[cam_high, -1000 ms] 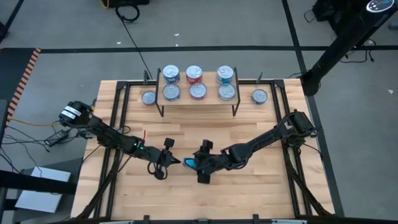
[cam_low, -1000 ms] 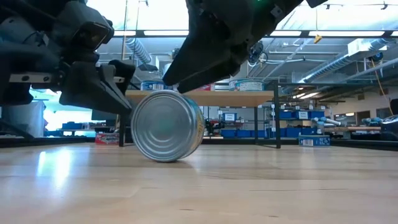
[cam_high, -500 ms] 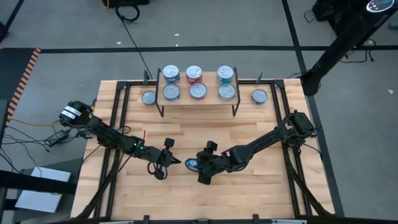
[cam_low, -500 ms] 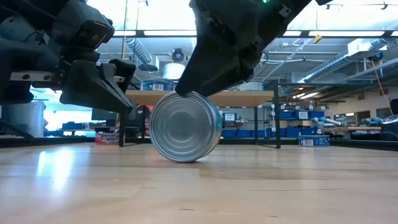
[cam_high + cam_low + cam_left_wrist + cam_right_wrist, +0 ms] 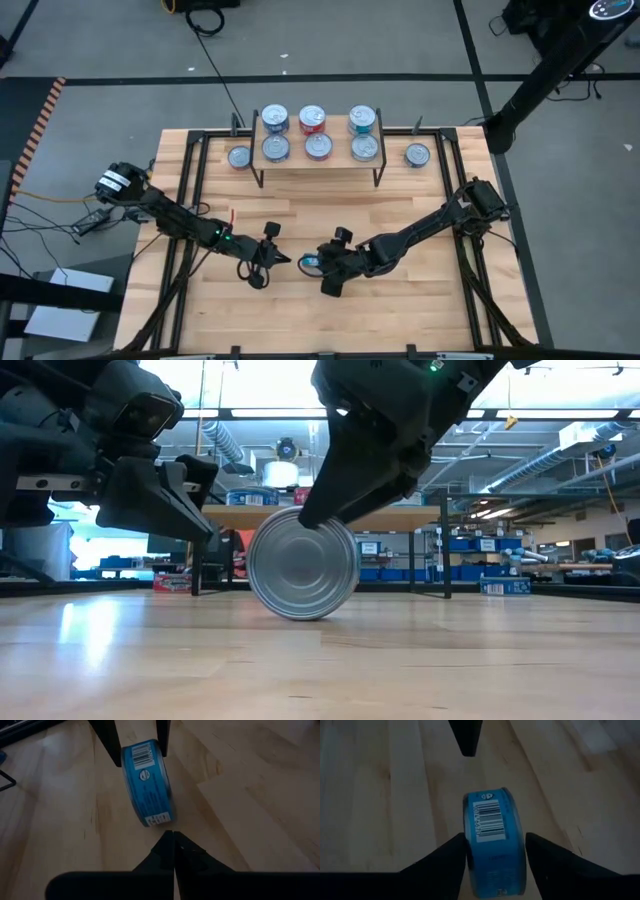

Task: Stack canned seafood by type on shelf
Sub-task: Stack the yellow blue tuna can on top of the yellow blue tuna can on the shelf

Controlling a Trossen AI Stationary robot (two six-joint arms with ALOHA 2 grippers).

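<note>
A blue-labelled tin of canned seafood (image 5: 495, 837) stands on its rim on the table's near middle (image 5: 303, 565), flat faces toward the near and far edges. My right gripper (image 5: 495, 862) is open and straddles it from above, one finger by each flat face (image 5: 318, 266). My left gripper (image 5: 173, 837) is shut, its tip just short of the tin's side, on the tin's left (image 5: 284, 261). The shelf (image 5: 318, 160) at the far middle carries several tins in pairs of blue, red and teal. My right gripper's fingers (image 5: 452, 862) slant down from the table's right, across the tin's rim, close beside both flat faces (image 5: 470, 845). Whether either finger touches the tin, I cannot tell. The tin stands on its rim on the table.
One loose tin (image 5: 239, 157) lies on the table left of the shelf, another (image 5: 417, 155) right of it. Black rails (image 5: 190, 200) run along the table's sides. Bare wood lies between the shelf and the grippers.
The tin has rolled on its rim a little toward the table's right, away from my left gripper, and now turns its flat face squarely to the near edge. My right gripper has rolled its wrist and tipped its fingers down over the tin.
</note>
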